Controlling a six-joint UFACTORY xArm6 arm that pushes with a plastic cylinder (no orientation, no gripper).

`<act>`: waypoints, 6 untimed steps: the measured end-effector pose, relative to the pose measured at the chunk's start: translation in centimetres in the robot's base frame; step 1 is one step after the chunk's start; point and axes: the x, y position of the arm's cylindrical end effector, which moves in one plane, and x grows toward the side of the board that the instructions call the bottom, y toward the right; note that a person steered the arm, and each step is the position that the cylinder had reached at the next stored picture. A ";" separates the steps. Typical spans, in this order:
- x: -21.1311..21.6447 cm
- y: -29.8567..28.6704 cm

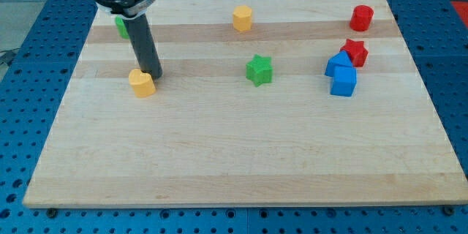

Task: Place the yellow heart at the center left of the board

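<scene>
The yellow heart (142, 83) lies on the wooden board (241, 161) at the view's left, about mid-height. My tip (153, 77) stands right against the heart's upper right side, touching or nearly touching it. The dark rod rises from there toward the view's top left.
A green block (121, 26) is partly hidden behind the rod at the top left. A yellow hexagon (243, 18) sits at top centre, a green star (259, 69) in the middle. At the right are a red cylinder (361, 17), a red star (355, 51) and two blue blocks (341, 74).
</scene>
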 end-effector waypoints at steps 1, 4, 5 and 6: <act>0.1 -1.3; 3.5 2.2; 4.0 0.3; 4.0 -1.0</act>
